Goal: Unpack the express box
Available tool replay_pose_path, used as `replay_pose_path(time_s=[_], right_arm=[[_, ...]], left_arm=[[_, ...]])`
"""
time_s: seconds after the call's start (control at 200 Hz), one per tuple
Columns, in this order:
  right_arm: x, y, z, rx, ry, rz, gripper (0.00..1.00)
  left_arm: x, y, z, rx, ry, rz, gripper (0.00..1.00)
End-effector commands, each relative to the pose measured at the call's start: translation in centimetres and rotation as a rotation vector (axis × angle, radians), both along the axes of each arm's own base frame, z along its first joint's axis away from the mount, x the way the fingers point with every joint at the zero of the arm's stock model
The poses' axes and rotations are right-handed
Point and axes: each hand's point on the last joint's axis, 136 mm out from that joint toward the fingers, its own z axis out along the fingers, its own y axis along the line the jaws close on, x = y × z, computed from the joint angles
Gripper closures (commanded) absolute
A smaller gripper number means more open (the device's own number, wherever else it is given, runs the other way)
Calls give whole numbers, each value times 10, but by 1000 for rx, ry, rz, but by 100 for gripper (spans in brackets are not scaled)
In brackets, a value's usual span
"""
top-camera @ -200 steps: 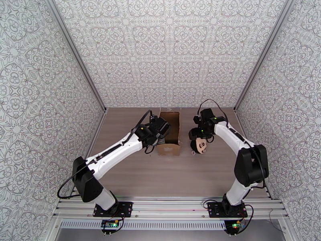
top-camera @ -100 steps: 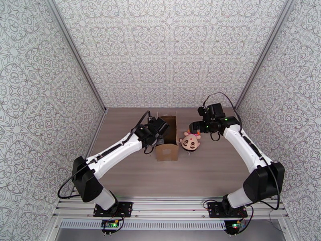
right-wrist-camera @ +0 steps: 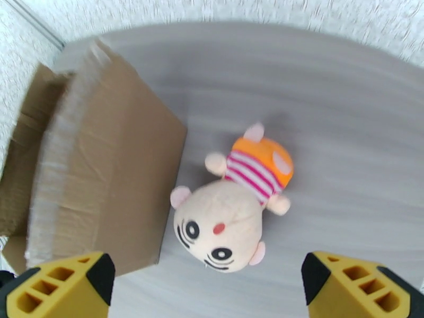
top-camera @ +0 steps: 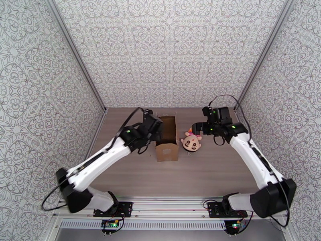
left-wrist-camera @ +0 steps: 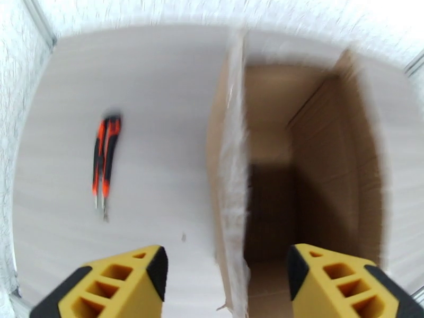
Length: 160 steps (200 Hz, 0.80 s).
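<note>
hovering wide open and empty, right gripper [right-wrist-camera: 209,290] over one plush doll [right-wrist-camera: 233,213]; left gripper [left-wrist-camera: 225,287], jaws apart, holding nothing, above left wall of one express box [top-camera: 167,142], open-topped, mid table [top-camera: 132,173], doll just right; one utility knife [left-wrist-camera: 104,155] left of it

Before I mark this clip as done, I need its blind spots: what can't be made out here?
- Left wrist view: the express box floor is dark and blurred; whether anything is left inside cannot be told.
- Left wrist view: the utility knife is blurred by motion; its blade is unreadable.
- Right wrist view: the doll lies face up, so its back is hidden.
</note>
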Motion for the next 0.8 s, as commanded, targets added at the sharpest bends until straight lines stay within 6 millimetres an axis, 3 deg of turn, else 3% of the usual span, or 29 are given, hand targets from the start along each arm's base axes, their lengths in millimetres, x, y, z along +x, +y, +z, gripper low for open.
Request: replay_pose_path(time_s=[0.0, 0.11, 0.165, 0.24, 0.37, 0.45, 0.59, 0.665, 0.795], right_arm=[[-3, -38, 17, -62, -108, -159, 1], [-20, -85, 14, -150, -236, -340, 1], [-32, -107, 11, -164, -318, -424, 1], [-47, -135, -14, -219, -389, -552, 1], [-53, -150, -64, -270, -427, -621, 1], [-43, -143, -84, -248, -456, -591, 1], [-22, -134, -96, -211, -596, -560, 1], [-9, -125, -105, -224, -627, -504, 1], [6, -116, -101, -260, -719, -438, 1]], left_arm=[[0, 40, 50, 73, -219, 36, 25], [-13, 99, 51, 148, -296, 139, 1], [-18, 134, 29, 185, -275, 219, 0], [-24, 182, -14, 233, -211, 335, 1], [-34, 244, -82, 335, -206, 467, 1], [-36, 260, -105, 348, -286, 486, 0], [-25, 284, -110, 270, -382, 556, 1], [-12, 284, -128, 285, -345, 522, 1], [1, 280, -145, 280, -417, 519, 1]])
